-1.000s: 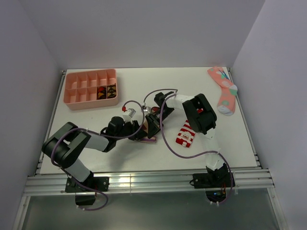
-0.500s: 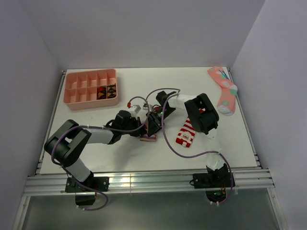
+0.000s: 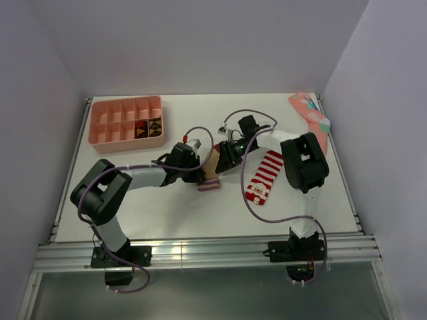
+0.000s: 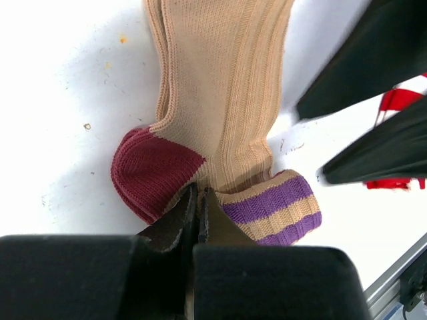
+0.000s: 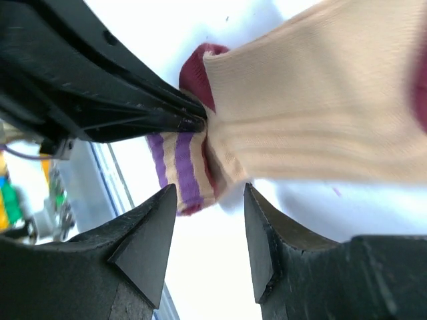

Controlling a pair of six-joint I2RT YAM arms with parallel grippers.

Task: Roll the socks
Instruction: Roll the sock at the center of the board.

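Note:
The tan sock [image 3: 209, 177] lies at the table's middle, folded, with a dark red heel [image 4: 150, 170] and purple-striped cuff [image 4: 275, 207]. My left gripper [image 3: 202, 168] is shut, pinching the tan sock at the fold between heel and cuff [image 4: 199, 195]. My right gripper [image 3: 224, 160] is open and empty just right of the sock, its jaws [image 5: 209, 190] standing apart in front of the cuff [image 5: 180, 170] without touching it. The red-and-white striped sock [image 3: 264, 177] lies flat to the right, under the right arm.
A pink compartment tray [image 3: 127, 123] stands at the back left with small dark items in two cells. A pink sock with teal and grey pattern [image 3: 311, 125] lies at the back right corner. The right arm's cable loops over the table.
Both grippers have moved toward the back, the left one dragging the tan sock with it. The right arm has swung right, uncovering more of the striped sock.

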